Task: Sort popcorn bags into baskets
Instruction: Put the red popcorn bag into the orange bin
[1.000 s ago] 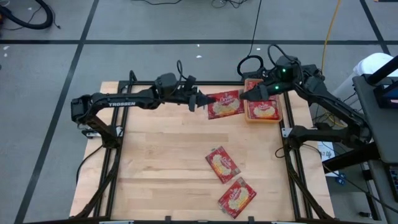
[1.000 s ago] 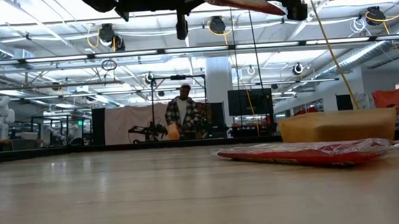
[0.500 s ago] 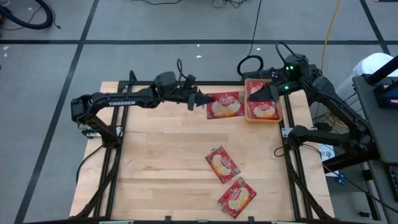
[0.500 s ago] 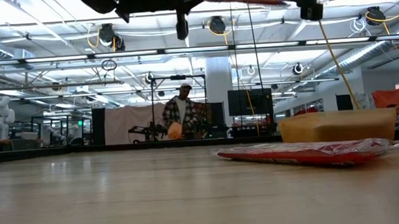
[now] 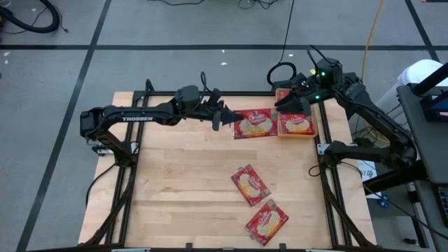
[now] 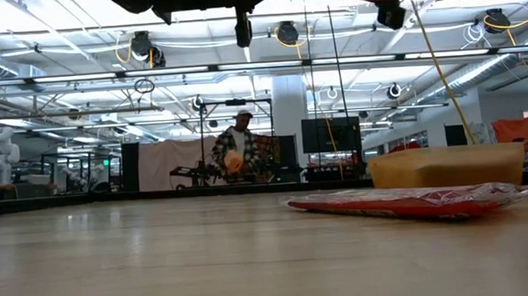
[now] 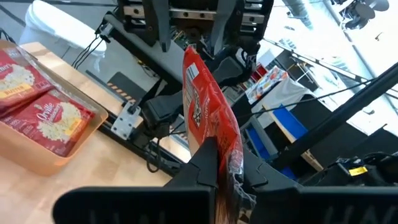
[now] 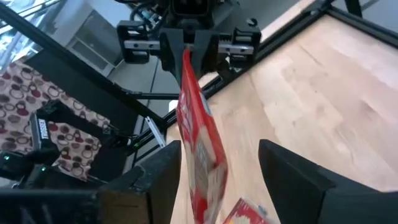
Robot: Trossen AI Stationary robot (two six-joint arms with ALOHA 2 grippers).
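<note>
left end effector (image 5: 225,119) clamped on popcorn bag (image 5: 254,124), held above table (image 5: 182,182) nr basket (image 5: 297,134); right end effector (image 5: 285,103) part open around bag's other edge.

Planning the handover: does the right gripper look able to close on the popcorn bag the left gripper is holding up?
Probably yes. The left gripper is shut on one edge of the popcorn bag, and in the right wrist view the bag's free end already sits between the open right gripper fingers, nothing between them.
</note>
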